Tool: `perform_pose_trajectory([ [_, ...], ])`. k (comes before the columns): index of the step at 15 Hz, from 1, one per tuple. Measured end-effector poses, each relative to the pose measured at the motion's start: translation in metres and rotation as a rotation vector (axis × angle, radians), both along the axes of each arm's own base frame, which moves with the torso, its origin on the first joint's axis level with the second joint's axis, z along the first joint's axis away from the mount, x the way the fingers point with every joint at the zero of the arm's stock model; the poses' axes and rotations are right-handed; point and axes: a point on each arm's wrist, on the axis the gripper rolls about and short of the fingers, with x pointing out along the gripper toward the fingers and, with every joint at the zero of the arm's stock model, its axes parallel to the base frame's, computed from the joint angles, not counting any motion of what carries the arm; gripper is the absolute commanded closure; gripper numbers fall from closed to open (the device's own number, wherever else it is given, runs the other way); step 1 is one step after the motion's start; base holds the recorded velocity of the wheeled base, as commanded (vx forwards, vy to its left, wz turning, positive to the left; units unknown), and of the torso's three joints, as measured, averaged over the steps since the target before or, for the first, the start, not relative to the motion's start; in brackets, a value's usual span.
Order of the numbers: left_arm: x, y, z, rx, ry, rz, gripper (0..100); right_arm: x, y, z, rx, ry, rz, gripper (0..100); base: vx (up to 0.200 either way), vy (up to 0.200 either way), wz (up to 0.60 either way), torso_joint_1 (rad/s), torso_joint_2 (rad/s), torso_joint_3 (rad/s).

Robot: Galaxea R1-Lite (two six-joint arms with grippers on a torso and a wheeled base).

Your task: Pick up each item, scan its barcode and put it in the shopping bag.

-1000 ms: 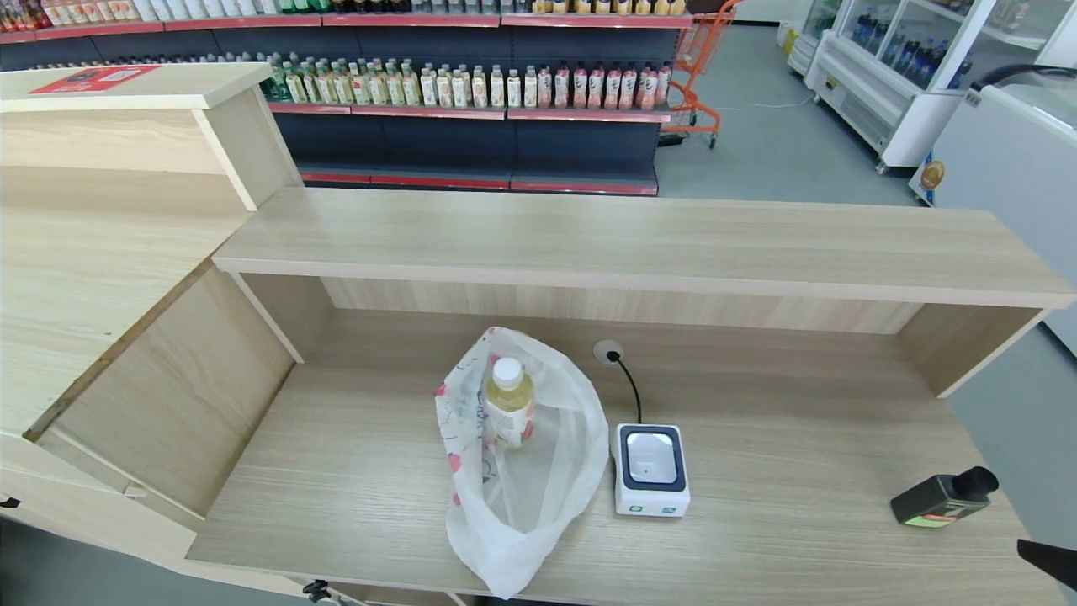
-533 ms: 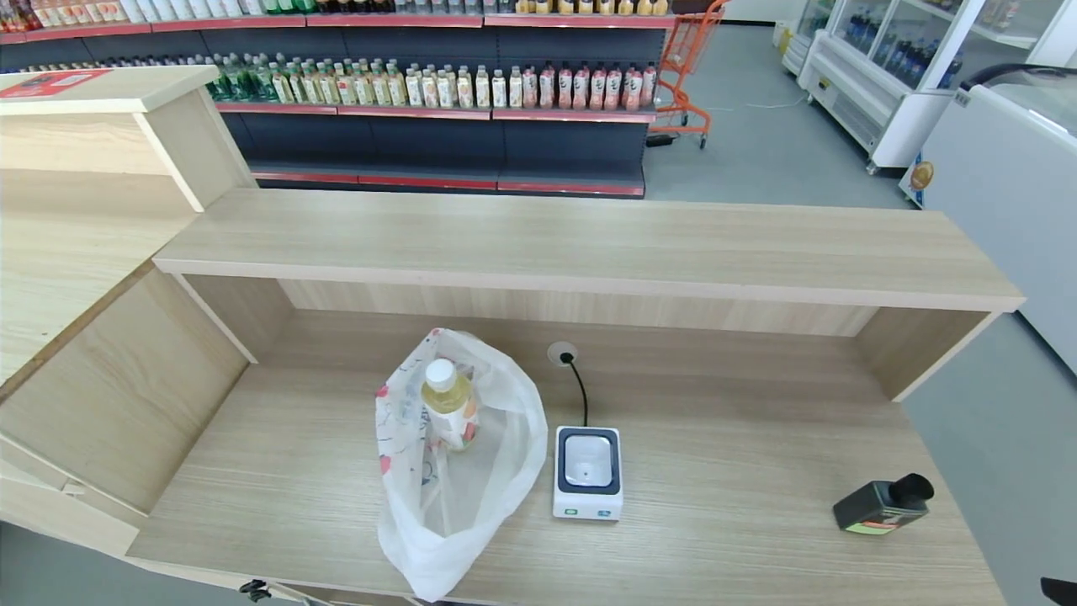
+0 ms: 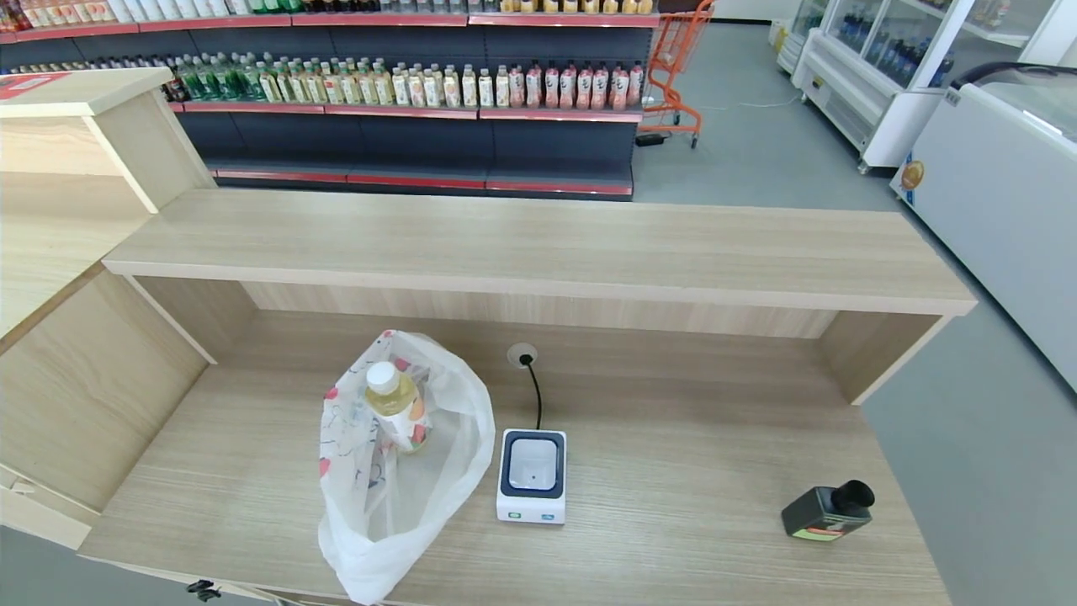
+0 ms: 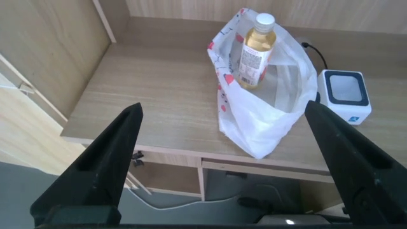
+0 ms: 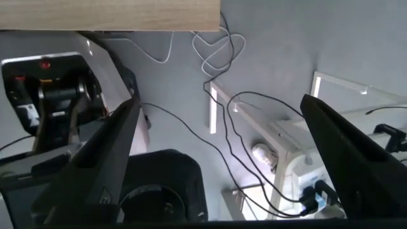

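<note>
bag (image 3: 395,480): thin white plastic with red and dark print, lying on the counter (image 3: 690,454) left of centre, mouth gaping, near end reaching the front edge.
juice bottle (image 3: 394,402): white cap, yellow drink, standing cap-up inside the bag at its far end.
scanner (image 3: 532,474): white box, dark-framed window facing up, just beside the bag on its right. A black cable (image 3: 535,391) runs from it to a hole at the back of the counter.
dark bottle (image 3: 824,511): on its side near the counter's front right corner, black cap toward the right, well apart from scanner and bag.
left gripper (image 4: 222,109): jaws spread wide, nothing between them. It is held on the near side of the counter's front edge, facing the bag.
left wrist view: bag, juice bottle and scanner seen from the front, plus the panels (image 4: 172,170) under the counter top.
right gripper (image 5: 219,103): jaws spread wide, nothing held. It is held above counter height, off the counter's front edge.
right wrist view: a strip of wooden counter edge, then grey floor (image 5: 280,38) with loose cables (image 5: 219,48) on it.
head view: whole counter top with the raised ledge (image 3: 538,244) behind it. Beyond that are shelves (image 3: 404,84) of drinks, an orange cart (image 3: 680,71) and freezers (image 3: 993,177) on the right.
</note>
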Motion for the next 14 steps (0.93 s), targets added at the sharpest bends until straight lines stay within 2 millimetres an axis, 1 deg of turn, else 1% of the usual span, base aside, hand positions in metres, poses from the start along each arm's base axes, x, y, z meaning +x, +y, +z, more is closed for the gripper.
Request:
perform_pose_trajectory([
  [2, 0.000, 0.000, 0.000, 0.000, 0.000, 0.000, 0, -0.001, 0.000, -0.004, -0.013, 0.028, 0.027, 0, 0.000, 0.000, 0.00, 0.000, 0.00, 0.000],
  [4, 0.000, 0.000, 0.000, 0.000, 0.000, 0.000, 0, 0.004, -0.002, -0.006, -0.040, 0.053, 0.053, 0, 0.000, 0.000, 0.00, 0.000, 0.00, 0.000],
  [6, 0.000, 0.000, 0.000, 0.000, 0.000, 0.000, 0, 0.019, -0.007, -0.005, -0.115, 0.057, 0.069, 0, 0.000, 0.000, 0.00, 0.000, 0.00, 0.000],
  [8, 0.000, 0.000, 0.000, 0.000, 0.000, 0.000, 0, 0.038, -0.014, -0.007, -0.165, 0.060, 0.088, 0, 0.000, 0.000, 0.00, 0.000, 0.00, 0.000],
  [11, 0.000, 0.000, 0.000, 0.000, 0.000, 0.000, 0, 0.068, -0.024, -0.017, -0.251, 0.108, 0.175, 0, 0.000, 0.000, 0.00, 0.000, 0.00, 0.000],
  [14, 0.000, 0.000, 0.000, 0.000, 0.000, 0.000, 0, 0.093, -0.035, -0.030, -0.338, 0.152, 0.279, 0, 0.000, 0.000, 0.00, 0.000, 0.00, 0.000],
])
